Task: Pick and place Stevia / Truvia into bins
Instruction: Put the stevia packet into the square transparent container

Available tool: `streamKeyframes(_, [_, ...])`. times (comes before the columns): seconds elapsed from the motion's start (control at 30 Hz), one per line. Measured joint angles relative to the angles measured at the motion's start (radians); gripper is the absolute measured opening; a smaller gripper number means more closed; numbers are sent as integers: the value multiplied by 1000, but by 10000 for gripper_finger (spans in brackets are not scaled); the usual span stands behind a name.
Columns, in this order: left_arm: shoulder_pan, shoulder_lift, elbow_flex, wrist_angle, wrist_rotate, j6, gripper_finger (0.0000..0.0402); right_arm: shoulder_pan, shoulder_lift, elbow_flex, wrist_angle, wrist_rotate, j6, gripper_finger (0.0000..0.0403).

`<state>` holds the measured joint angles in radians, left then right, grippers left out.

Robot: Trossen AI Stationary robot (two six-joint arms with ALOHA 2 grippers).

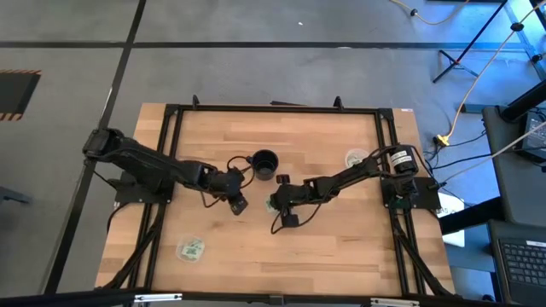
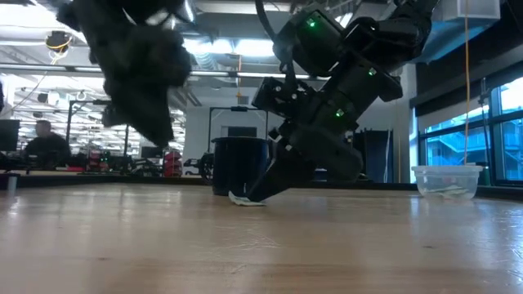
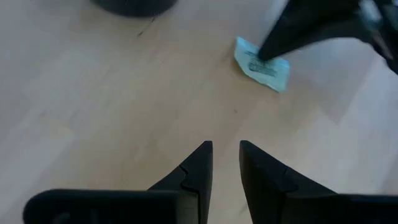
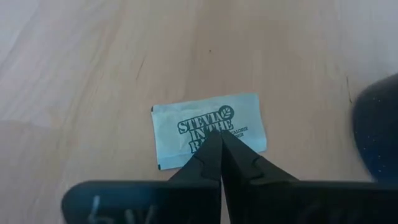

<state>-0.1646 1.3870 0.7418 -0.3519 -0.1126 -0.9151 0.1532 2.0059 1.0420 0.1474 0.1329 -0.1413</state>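
Claw work sits mid-desk: the right claw point(image 4: 221, 146), fingers pressed together, has its tips down on a pale green and white paper Stevia packet point(image 4: 208, 129) lying flat on the light wooden plank desk point(image 1: 341, 256), just near of the black round cup point(image 1: 265, 162). Whether it pinches the paper or only presses on it cannot be told. The left claw point(image 3: 225, 163) hovers just left of that spot with its fingers a narrow gap apart and nothing between them.

As a judgement, the task looks well along but unfinished. One clear round shallow plastic bin point(image 1: 191, 249) at the near left holds a few greenish packets, and a second clear bin point(image 1: 356, 159) at the far right also holds some, though how many cannot be counted. Only the one packet shows loose on the desk, so it appears to be what is left, and it has yet to be lifted and carried to a bin.

From above, both bins and both arms show at once, but the packet is almost hidden under the right claw. The right wrist view alone makes the packet's printing readable. The level view shows the packet's edge curling slightly off the desk, and only the far-right bin point(image 2: 446, 181).
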Motion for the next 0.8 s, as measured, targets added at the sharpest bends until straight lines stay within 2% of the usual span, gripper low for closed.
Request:
streamKeyframes(0.27, [33, 147, 0, 222, 49, -29, 75, 0, 38, 3, 49, -8, -22, 1])
streamKeyframes(0.47, [71, 204, -1, 255, 82, -94, 75, 0, 49, 2, 80, -11, -25, 1])
streamKeyframes(0.8, [126, 284, -2, 317, 152, -120, 75, 0, 52, 0, 98, -14, -53, 1])
